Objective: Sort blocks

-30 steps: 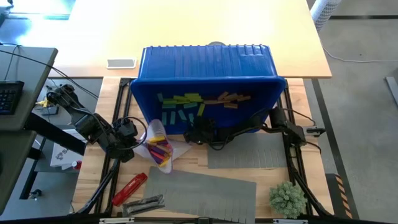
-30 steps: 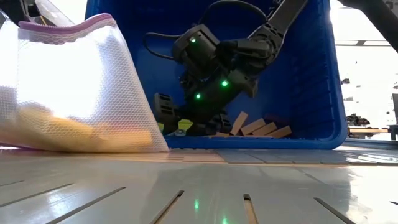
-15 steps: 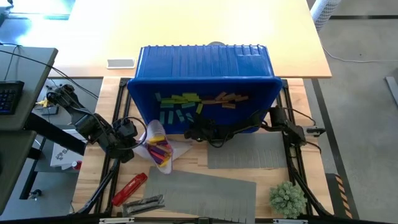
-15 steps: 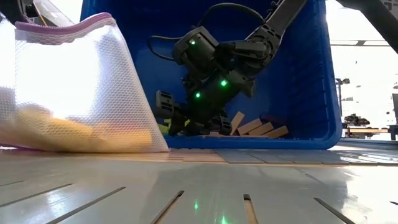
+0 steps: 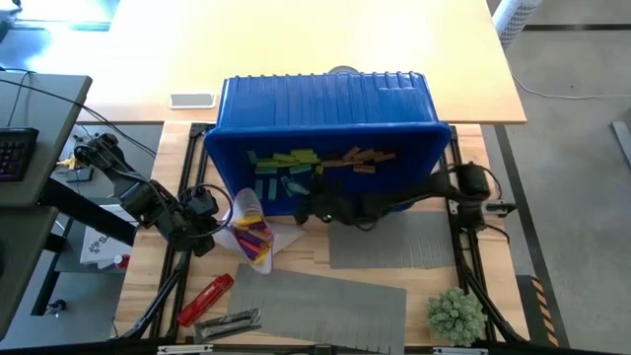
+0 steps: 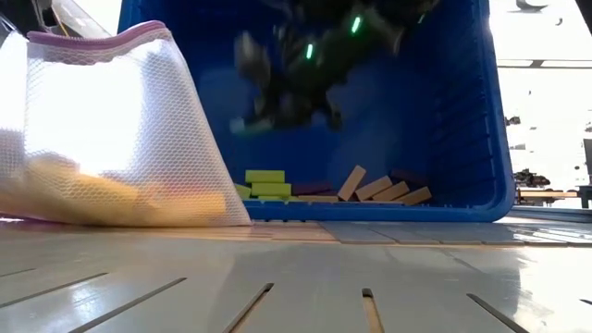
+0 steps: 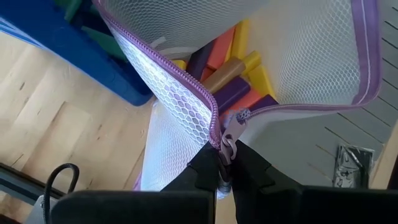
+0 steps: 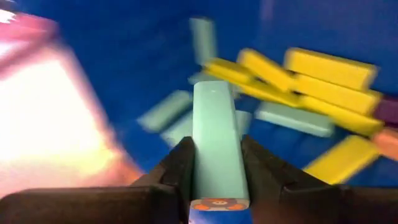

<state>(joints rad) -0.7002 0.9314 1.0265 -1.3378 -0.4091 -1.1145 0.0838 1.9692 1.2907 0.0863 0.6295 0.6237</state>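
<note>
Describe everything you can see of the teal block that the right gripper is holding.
The teal block is a small rectangular bar, pale teal and smooth, its material unclear. The right gripper is shut on it, one finger pressing each long side, and the bar points straight out past the fingertips. It hangs lifted inside the blue bin, above the loose teal and yellow-green blocks, touching nothing else.

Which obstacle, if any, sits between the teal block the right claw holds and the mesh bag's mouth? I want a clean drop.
Nothing visible blocks it. The right claw grips the teal rectangular block inside the tipped blue plastic bin; the left claw holds the white mesh zipper bag open beside the bin's mouth.
</note>
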